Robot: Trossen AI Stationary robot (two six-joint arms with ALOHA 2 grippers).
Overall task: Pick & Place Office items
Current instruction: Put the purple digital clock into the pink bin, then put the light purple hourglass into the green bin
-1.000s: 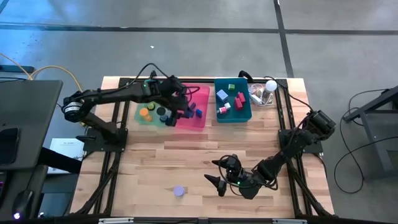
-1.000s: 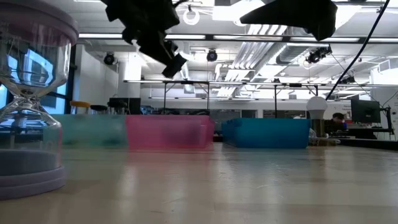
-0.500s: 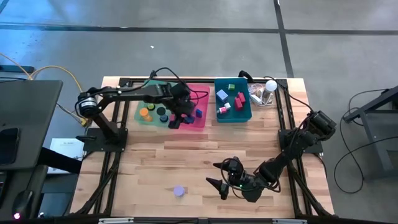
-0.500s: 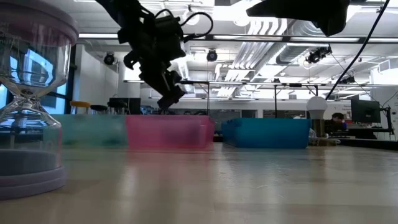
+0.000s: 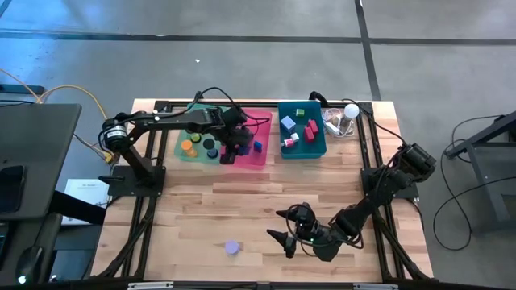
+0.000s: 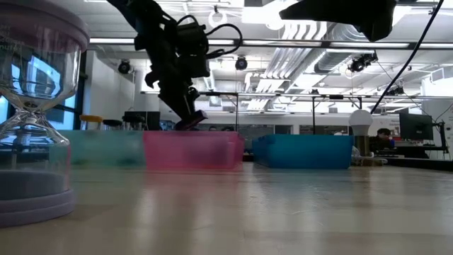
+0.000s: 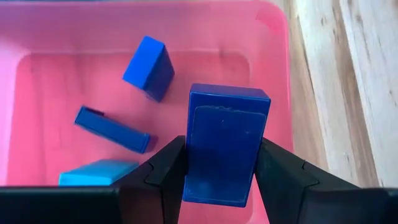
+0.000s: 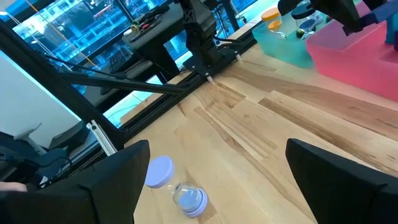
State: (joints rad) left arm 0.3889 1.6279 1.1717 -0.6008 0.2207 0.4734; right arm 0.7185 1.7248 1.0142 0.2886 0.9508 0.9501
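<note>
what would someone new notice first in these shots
The left hand is shut on a dark blue block, poised over the pink bin where three more blue blocks lie. Near the table's front, the right hand sits wide open by a lavender hourglass.

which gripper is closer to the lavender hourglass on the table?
Right. The right gripper hovers open just beside the hourglass at the table's near edge. The left gripper is far across the table over the pink bin, shut on a blue block.
</note>
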